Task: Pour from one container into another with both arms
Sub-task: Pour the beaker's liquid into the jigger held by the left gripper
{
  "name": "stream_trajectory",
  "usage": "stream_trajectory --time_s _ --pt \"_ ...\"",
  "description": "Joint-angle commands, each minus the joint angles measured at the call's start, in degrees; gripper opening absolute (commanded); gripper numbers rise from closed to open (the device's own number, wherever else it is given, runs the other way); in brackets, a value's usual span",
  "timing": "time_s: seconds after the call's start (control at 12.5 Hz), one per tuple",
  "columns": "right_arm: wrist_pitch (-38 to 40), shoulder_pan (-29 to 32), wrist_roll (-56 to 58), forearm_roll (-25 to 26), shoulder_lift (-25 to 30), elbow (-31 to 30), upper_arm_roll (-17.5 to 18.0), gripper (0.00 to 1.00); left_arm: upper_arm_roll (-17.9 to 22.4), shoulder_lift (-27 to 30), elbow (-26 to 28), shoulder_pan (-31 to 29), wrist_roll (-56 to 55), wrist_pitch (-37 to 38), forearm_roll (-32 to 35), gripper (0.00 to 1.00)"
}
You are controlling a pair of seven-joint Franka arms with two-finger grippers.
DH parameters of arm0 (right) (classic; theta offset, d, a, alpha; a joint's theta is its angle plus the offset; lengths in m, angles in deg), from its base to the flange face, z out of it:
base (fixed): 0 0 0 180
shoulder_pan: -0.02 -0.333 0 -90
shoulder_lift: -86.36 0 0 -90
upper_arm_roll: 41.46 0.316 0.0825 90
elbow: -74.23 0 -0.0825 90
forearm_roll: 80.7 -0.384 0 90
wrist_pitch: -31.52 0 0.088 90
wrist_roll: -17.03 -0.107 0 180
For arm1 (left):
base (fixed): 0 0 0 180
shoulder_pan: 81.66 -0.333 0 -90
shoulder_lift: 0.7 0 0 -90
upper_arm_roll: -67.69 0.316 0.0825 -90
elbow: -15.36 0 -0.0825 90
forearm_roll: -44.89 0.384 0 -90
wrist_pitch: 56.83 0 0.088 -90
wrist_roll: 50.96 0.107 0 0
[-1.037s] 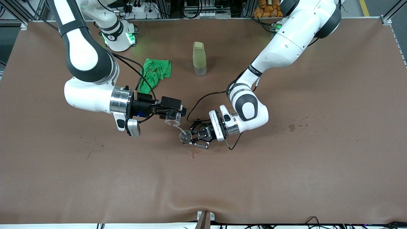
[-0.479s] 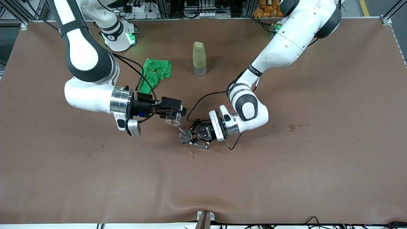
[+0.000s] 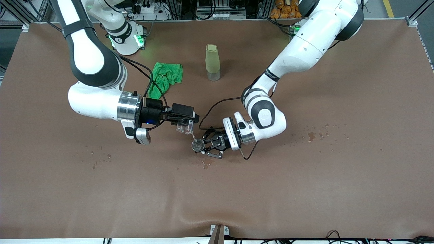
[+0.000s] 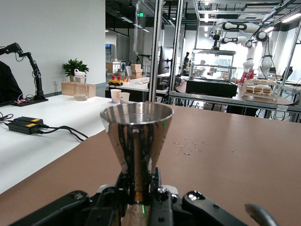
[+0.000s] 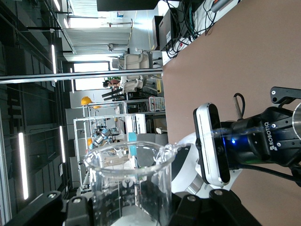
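Note:
My right gripper (image 3: 184, 122) is shut on the tiny clear glass cup (image 3: 184, 127), which is tipped on its side with its spout toward the steel jigger (image 3: 197, 145). A thin stream runs from the cup's lip down to the jigger's rim. The left gripper (image 3: 205, 146) is shut on the jigger's narrow waist and holds it upright well above the table. In the left wrist view the jigger (image 4: 137, 141) rises from between the fingers, its round rim level. The right wrist view shows the glass cup (image 5: 129, 181) between the fingers, with the left gripper (image 5: 294, 129) and its arm farther off.
A tall pale yellow-green bottle (image 3: 212, 62) stands farther from the front camera, near the table's middle. A crumpled green cloth (image 3: 164, 78) lies beside it toward the right arm's end. Wet spots (image 3: 205, 164) mark the brown table (image 3: 305, 186) just nearer than the jigger, and more lie toward the left arm's end (image 3: 311, 136).
The stream from the cup to the jigger has thinned and shortened. Both arms have hardly moved.

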State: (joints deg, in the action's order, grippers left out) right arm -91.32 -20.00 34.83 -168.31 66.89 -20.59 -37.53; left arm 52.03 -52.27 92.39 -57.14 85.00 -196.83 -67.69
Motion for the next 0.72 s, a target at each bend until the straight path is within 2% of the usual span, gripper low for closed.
stream_trajectory --time_s 0.0,0.64 --pt "0.15 0.08 -1.45 -1.08 1.01 -0.28 0.12 0.00 -0.33 1.82 1.81 -0.26 0.44 -0.01 -0.71 0.00" --pt "0.15 -0.01 -4.61 -1.16 0.22 0.69 0.12 0.00 -0.33 1.73 1.81 -0.26 0.44 -0.01 -0.71 0.00"
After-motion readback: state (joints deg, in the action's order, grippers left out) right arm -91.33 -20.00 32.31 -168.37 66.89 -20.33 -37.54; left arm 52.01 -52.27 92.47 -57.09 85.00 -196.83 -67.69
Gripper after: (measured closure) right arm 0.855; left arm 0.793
